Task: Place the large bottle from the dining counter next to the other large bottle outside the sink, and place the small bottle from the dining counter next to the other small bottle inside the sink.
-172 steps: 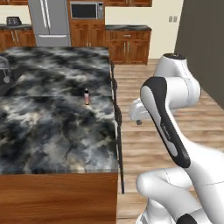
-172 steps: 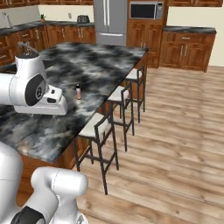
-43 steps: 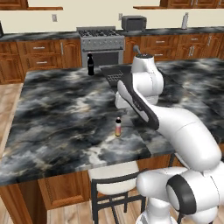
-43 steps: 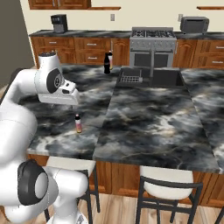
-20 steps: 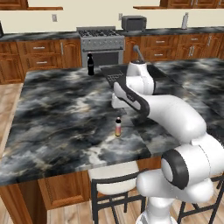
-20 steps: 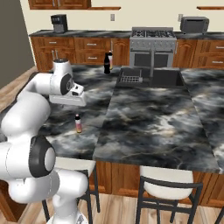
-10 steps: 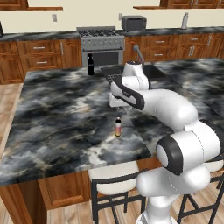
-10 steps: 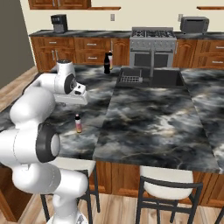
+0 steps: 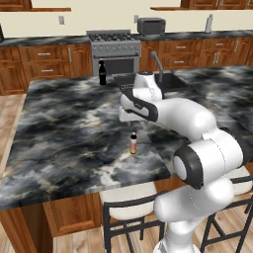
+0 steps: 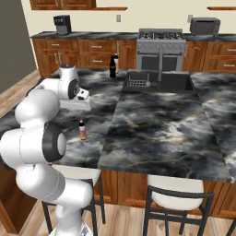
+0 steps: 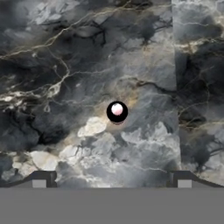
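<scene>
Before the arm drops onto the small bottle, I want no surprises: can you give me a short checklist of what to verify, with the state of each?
1. Small bottle upright on the dining counter: ok.
2. Gripper open, fingers spread wide apart: ok.
3. Hand above the bottle: ok; in the hand view its cap is seen from straight above, roughly midway between the fingers.
4. Nothing crowding the bottle on the stone: ok.
5. Fingers down at bottle height: not ok, the hand hangs above the cap.
6. Red bottle waiting in the sink: cannot tell, the basin's inside is not visible.
</scene>
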